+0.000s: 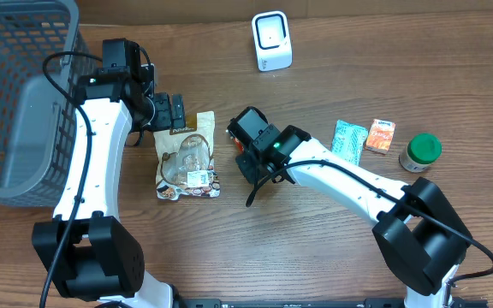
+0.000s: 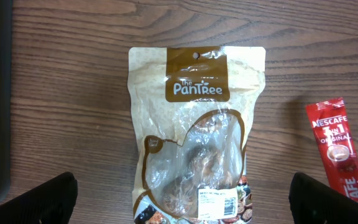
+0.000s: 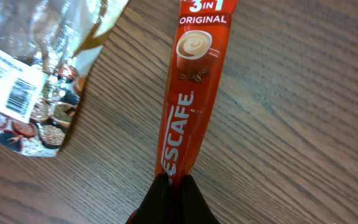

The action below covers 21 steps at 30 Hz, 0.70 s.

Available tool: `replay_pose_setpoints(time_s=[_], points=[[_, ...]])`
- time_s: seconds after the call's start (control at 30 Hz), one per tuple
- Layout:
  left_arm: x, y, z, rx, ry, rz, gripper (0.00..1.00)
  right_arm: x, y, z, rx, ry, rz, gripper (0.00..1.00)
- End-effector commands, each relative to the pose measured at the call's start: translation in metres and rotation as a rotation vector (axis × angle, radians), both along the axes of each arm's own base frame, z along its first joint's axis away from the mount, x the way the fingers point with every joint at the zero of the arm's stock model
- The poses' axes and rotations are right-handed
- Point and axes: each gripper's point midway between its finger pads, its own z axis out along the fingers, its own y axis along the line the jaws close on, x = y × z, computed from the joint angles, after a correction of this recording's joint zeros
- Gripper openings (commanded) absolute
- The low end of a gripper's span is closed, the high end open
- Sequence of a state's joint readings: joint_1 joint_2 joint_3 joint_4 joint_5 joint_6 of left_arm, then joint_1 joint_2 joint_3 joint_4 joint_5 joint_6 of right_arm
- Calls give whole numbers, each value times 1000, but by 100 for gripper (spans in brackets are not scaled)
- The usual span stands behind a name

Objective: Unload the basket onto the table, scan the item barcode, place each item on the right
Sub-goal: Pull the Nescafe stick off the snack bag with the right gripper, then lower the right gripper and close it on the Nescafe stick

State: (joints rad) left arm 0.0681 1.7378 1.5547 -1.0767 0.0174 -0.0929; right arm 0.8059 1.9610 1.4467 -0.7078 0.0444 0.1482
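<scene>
Three views: one overhead, two wrist close-ups.
The overhead camera looks straight down on the whole worktop (image 1: 298, 257) from high up. The left wrist camera faces down on the snack pouch (image 2: 194, 124), with the coffee stick (image 2: 337, 149) at 3 o'clock. The right wrist camera sits closer, over the same stick, the same pouch's corner at 10 o'clock.
</scene>
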Motion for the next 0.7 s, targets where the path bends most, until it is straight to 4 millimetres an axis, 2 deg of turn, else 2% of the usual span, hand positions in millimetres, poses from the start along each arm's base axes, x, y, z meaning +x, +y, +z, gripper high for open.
replay_pose_setpoints(time_s=[0.0,0.1,0.13,0.17,0.2,0.23,0.33,0.43,0.57,0.67], points=[[1,2,-1,14,1,-20,100,-3,-6,-18,-22,17,-33,4],[1,2,-1,14,1,-20,100,-1,-11,-28,-55,6,-38,13],[1,2,-1,14,1,-20,100,0,-13,-30,-66,4,-36,20],[1,2,-1,14,1,-20,100,1,-14,-30,-70,-1,-41,36],[1,2,-1,14,1,-20,100,2,-15,-31,-70,0,-43,41],[1,2,-1,14,1,-20,100,4,-15,-30,-68,-4,-46,43],[1,2,-1,14,1,-20,100,14,-18,-26,-67,-36,-66,41],[1,2,-1,14,1,-20,100,16,-12,-17,-51,-38,-66,34],[1,2,-1,14,1,-21,100,7,7,-12,35,7,-124,22],[1,2,-1,14,1,-21,100,1,14,-16,49,23,-150,22]])
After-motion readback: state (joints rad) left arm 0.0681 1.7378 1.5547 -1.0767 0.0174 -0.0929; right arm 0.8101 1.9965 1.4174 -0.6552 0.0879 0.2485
